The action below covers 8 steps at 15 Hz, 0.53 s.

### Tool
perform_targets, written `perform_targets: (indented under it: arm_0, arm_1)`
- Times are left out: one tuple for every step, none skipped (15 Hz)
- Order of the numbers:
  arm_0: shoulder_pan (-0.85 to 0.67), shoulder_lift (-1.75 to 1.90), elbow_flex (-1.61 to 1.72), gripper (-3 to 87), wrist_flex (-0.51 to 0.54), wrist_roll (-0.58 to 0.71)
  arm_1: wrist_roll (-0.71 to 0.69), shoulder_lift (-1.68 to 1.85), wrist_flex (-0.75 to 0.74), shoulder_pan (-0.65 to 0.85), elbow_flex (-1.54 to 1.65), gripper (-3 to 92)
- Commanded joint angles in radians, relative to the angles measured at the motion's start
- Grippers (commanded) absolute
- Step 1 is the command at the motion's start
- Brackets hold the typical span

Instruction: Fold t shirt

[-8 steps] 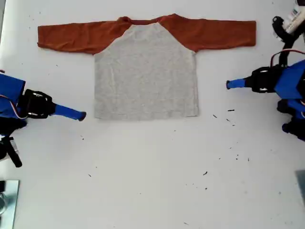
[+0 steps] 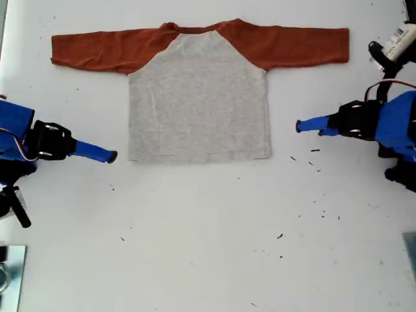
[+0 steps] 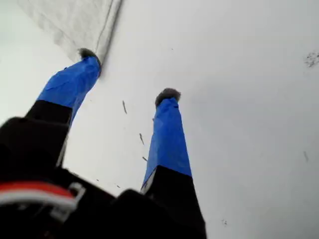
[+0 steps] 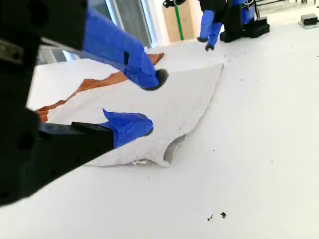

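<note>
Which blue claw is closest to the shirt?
My second gripper, at the exterior view's left: it nearly reaches the t shirt's corner, while my first gripper has bare table between.

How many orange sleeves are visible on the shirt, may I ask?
2: one sleeve stretches toward the exterior view's left, the other sleeve toward its right; neither is hidden.

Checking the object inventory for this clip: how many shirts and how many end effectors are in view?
Shirt: 1
End effectors: 2, the first end effector and the second end effector
Total: 3
</note>
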Motion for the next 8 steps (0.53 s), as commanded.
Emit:
perform_targets:
  arm_0:
    - [-0.048,0.008,0.009,0.3,-0.009,-0.020]
    - [-0.051,0.008,0.009,2.3,-0.009,-0.015]
    - [-0.031,0.008,0.009,-0.2,-0.035,-0.009]
    - [0.014,0.008,0.009,0.4,-0.017,-0.009]
    - [0.040,0.008,0.009,-0.2,-0.011,-0.009]
    - [0.041,0.008,0.009,-0.2,-0.009,-0.009]
    - [0.032,0.008,0.009,-0.2,-0.009,-0.008]
    - [0.020,0.008,0.009,-0.2,-0.009,-0.003]
  arm_1:
    - [-0.049,0.011,0.021,0.035,-0.005,3.6]
    - [-0.091,0.011,0.038,0.060,-0.072,3.5]
    - [-0.143,0.000,0.038,0.106,-0.147,3.5]
    - [-0.202,-0.103,0.038,0.176,-0.259,3.5]
    - [-0.299,-0.308,0.038,0.258,-0.411,3.5]
    - [-0.414,-0.548,0.063,0.350,-0.595,3.5]
    - [-0.528,-0.746,0.121,0.462,-0.785,3.5]
    - [-0.653,-0.888,0.164,0.571,-0.951,3.5]
